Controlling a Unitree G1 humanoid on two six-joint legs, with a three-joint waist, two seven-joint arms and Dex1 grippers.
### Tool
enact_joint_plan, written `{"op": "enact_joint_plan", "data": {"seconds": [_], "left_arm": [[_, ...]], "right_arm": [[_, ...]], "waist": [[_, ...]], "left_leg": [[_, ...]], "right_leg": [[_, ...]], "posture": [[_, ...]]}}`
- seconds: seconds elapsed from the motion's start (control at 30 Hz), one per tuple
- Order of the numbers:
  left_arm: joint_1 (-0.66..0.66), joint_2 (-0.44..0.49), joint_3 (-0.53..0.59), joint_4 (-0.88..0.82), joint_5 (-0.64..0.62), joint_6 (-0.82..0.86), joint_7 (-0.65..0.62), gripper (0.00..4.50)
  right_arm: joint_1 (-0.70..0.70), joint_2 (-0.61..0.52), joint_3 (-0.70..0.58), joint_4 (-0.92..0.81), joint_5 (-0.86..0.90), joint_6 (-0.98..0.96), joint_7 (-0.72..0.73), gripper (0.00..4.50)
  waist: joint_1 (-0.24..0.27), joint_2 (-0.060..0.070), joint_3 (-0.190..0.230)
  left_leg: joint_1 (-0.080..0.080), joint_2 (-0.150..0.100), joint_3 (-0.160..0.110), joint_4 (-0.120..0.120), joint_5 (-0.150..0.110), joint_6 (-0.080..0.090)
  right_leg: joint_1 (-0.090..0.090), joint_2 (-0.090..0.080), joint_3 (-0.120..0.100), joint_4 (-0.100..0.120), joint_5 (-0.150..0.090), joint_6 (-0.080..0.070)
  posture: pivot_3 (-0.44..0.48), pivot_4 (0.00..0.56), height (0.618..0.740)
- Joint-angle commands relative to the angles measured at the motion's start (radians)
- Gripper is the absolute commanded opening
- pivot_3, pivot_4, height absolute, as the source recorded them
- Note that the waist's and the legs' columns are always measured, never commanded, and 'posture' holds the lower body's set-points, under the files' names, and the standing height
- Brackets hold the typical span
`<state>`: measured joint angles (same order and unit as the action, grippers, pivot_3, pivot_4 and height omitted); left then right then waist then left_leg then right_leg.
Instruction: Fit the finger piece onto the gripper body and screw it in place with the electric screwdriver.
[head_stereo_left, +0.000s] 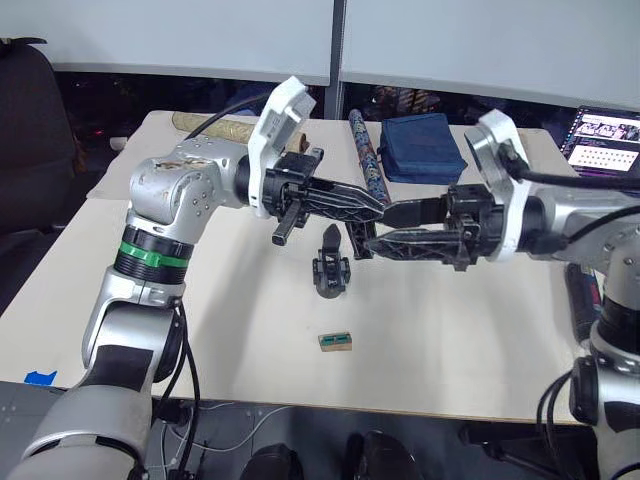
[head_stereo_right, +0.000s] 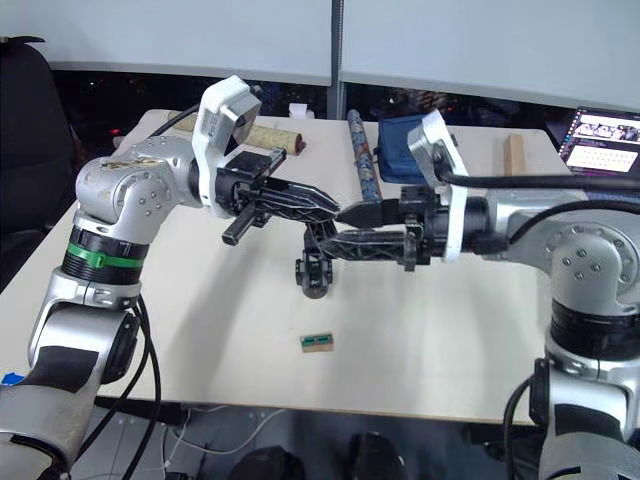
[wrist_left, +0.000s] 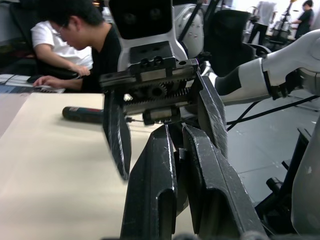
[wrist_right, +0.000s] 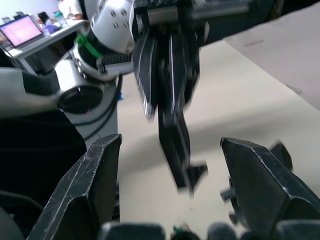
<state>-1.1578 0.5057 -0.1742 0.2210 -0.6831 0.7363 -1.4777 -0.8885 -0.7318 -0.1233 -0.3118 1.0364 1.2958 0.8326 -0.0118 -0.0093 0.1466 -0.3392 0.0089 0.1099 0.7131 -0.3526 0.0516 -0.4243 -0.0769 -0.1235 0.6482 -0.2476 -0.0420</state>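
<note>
The gripper body (head_stereo_left: 330, 272) stands upright on the cream table (head_stereo_left: 450, 340), a small black mechanism with its pointed finger up. Just above it my left gripper (head_stereo_left: 378, 204) points right, shut on the finger piece (wrist_right: 191, 175), whose short black notched end pokes out past the tips. My right gripper (head_stereo_left: 380, 229) faces it from the right and is open, its fingers (wrist_right: 95, 180) spread wide above and below the left tips and holding nothing. The electric screwdriver (wrist_left: 82, 114) lies flat on the table beside my right arm, also seen as a dark cylinder (head_stereo_left: 578, 300).
A small green-and-brown block (head_stereo_left: 336, 342) lies near the front edge. Behind my grippers lie a long patterned tube (head_stereo_left: 365, 155), a blue pouch (head_stereo_left: 425, 148) and a brown roll (head_stereo_right: 265, 136). A lit laptop (head_stereo_left: 605, 135) is at the far right. A person (wrist_left: 75, 35) sits beyond the table.
</note>
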Motion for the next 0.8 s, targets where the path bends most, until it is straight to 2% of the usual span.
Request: {"op": "enact_joint_plan", "data": {"seconds": [0.03,0.1,0.3,0.33,0.57,0.63,0.73,0.8], "left_arm": [[-0.039,-0.010,0.025,0.008,0.002,0.007,-0.009,0.00],[-0.034,-0.015,0.024,0.002,0.006,0.007,-0.007,0.00],[-0.007,-0.008,0.023,-0.033,0.015,0.010,-0.018,0.00],[-0.006,-0.007,0.023,-0.035,0.014,0.013,-0.017,0.00],[0.000,-0.004,0.016,-0.041,0.029,0.002,-0.021,0.00],[-0.002,-0.006,0.017,-0.038,0.032,0.002,-0.019,0.00],[-0.001,-0.006,0.018,-0.039,0.037,0.002,-0.021,0.00],[-0.002,-0.006,0.018,-0.037,0.042,-0.004,-0.024,0.00]], "right_arm": [[-0.036,0.015,0.019,0.005,0.009,-0.002,-0.012,3.29],[-0.047,0.022,0.025,0.005,0.014,-0.008,-0.015,2.73],[-0.058,0.011,0.049,-0.015,-0.001,-0.030,0.000,0.66],[-0.058,0.010,0.052,-0.017,-0.002,-0.033,0.004,0.45],[-0.053,0.000,0.073,-0.028,-0.053,-0.081,0.017,0.45],[-0.057,-0.001,0.070,-0.021,-0.041,-0.069,0.019,1.47],[-0.056,-0.006,0.076,-0.026,-0.048,-0.076,0.026,2.46],[-0.051,-0.011,0.080,-0.035,-0.040,-0.071,0.038,2.29]], "waist": [[0.000,0.000,0.000],[0.001,0.000,0.000],[0.001,0.000,0.000],[0.000,0.000,0.000],[0.000,0.000,0.000],[0.000,0.000,0.000],[0.000,0.000,0.000],[0.000,0.000,0.000]], "left_leg": [[0.000,0.000,0.000,0.000,0.000,0.000],[0.000,0.000,0.000,0.000,0.000,0.000],[-0.003,0.000,-0.001,0.000,0.000,0.000],[-0.003,0.000,-0.001,0.000,0.000,0.000],[-0.003,0.000,-0.002,0.001,0.000,0.000],[-0.003,0.000,-0.002,0.001,0.000,0.000],[-0.004,0.000,-0.002,0.001,0.000,0.000],[-0.004,0.000,-0.002,0.001,0.000,0.000]], "right_leg": [[0.000,0.000,0.000,0.000,0.000,0.000],[0.000,0.000,0.000,0.001,0.000,0.000],[-0.001,0.000,-0.002,0.001,0.000,0.000],[-0.001,0.000,-0.002,0.001,0.000,0.000],[-0.001,0.000,-0.002,0.001,0.000,0.000],[-0.001,0.000,-0.002,0.001,0.000,0.000],[-0.001,0.000,-0.002,0.001,0.000,0.000],[-0.001,0.000,-0.002,0.001,0.000,0.000]], "posture": [[0.000,0.150,0.740],[0.000,0.150,0.740],[0.000,0.150,0.740],[0.000,0.150,0.740],[0.000,0.150,0.740],[0.000,0.150,0.740],[0.000,0.150,0.740],[0.000,0.150,0.740]]}}
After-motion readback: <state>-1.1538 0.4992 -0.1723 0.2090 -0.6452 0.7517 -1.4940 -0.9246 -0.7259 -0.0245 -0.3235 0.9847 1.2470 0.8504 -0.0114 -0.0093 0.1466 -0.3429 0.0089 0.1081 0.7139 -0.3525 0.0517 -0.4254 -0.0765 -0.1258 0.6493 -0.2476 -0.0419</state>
